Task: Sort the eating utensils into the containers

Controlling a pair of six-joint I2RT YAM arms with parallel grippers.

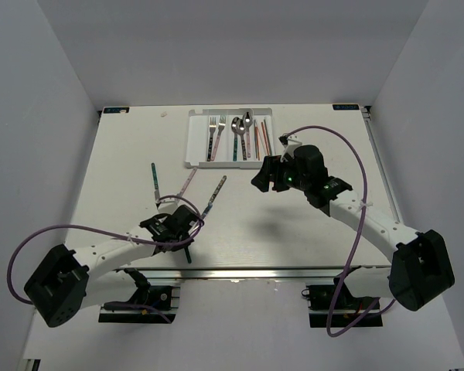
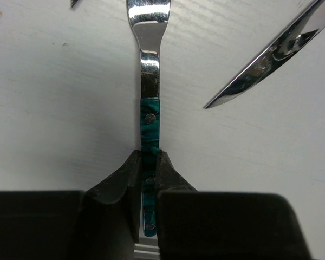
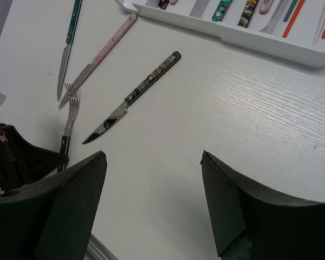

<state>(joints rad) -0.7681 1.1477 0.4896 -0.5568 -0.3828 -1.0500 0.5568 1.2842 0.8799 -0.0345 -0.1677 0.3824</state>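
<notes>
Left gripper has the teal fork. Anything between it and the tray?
A pink-handled knife and a patterned-handled knife lie flat between fork and tray. Lifted over them, path looks clear; right gripper hovers by the tray.

No legible txt, labels, nos. or signs in any view.

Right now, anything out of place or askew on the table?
Three knives lie splayed on the table outside the tray: teal-handled knife, pink-handled knife, dark-patterned knife. Left pincer grips a teal-handled fork beside them. No visible damage.
</notes>
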